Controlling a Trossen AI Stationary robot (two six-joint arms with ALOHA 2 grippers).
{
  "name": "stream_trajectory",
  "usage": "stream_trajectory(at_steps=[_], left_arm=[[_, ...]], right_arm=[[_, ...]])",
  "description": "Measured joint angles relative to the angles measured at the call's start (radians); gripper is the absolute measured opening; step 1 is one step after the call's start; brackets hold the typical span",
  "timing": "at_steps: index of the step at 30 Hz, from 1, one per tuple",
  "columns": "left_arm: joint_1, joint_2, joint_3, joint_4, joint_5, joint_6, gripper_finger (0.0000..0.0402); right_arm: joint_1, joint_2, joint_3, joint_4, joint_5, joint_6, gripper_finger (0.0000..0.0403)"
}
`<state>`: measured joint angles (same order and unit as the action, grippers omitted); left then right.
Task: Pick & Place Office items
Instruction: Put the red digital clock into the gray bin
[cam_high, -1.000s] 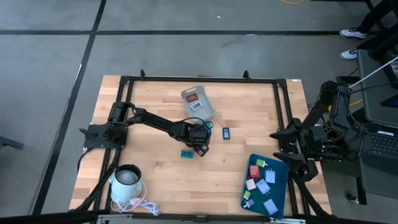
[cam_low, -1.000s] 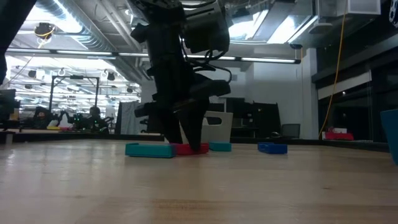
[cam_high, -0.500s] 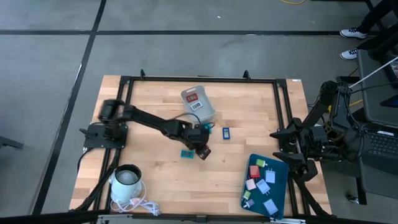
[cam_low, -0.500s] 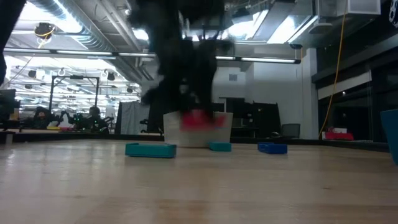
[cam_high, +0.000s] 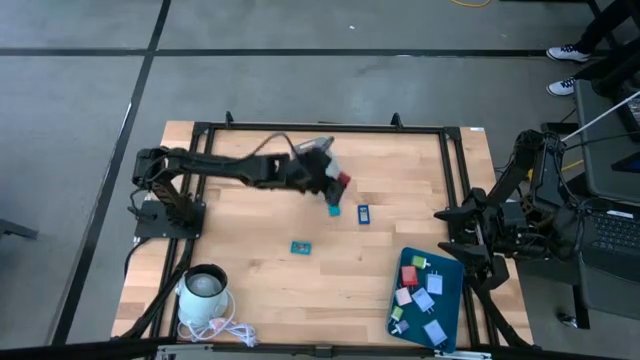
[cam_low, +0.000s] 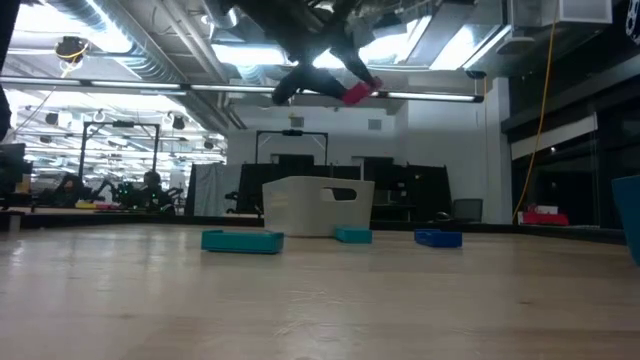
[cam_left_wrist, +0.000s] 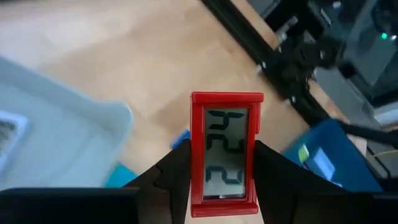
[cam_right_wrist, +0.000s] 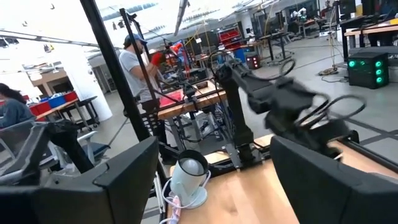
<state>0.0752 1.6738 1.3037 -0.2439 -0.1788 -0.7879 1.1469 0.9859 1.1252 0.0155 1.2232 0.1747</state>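
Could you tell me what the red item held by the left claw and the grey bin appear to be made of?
The red item in the left claw looks like a small clock: glossy moulded plastic frame around a grey LCD-type panel showing dark segmented digits. The grey bin seems frosted, translucent plastic, with moulded walls and a handle cutout, though the finish is hard to judge.

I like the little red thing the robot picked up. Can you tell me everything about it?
The little red piece is a flat rectangle with a bright red frame around a pale grey screen showing dark digit-like marks, like a tiny clock. It looks like plastic. The left gripper pinches its two long sides between dark fingers, holding it high in the air beside the grey bin. Nothing else touches it.
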Motion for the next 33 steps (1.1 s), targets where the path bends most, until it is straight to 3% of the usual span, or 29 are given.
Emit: stream_trajectory(at_steps=[3, 8, 13, 22, 33], left_arm=[[0.085, -0.005, 0.003, -0.018, 0.035, 0.04, 0.0132], [0.214, 0.005, 0.002, -0.255, 0.047, 0.143, 0.0132], [0.262, 0.018, 0.0, -0.377, 0.102, 0.29, 0.0132], [0.268, 0.129, -0.003, -0.351, 0.208, 0.368, 0.0132], [0.252, 0.234, -0.001, -0.273, 0.246, 0.427, 0.0132]], right_arm=[[0.0, 0.0, 0.0, 0.001, -0.001, 0.004, 0.0315], [0.0, 0.0, 0.0, 0.002, -0.008, 0.012, 0.0315], [0.0, 0.0, 0.0, 0.002, -0.008, 0.012, 0.0315], [0.0, -0.001, 0.0, 0.001, 0.026, 0.016, 0.0315], [0.0, 0.0, 0.0, 0.0, 0.026, 0.045, 0.0315]])
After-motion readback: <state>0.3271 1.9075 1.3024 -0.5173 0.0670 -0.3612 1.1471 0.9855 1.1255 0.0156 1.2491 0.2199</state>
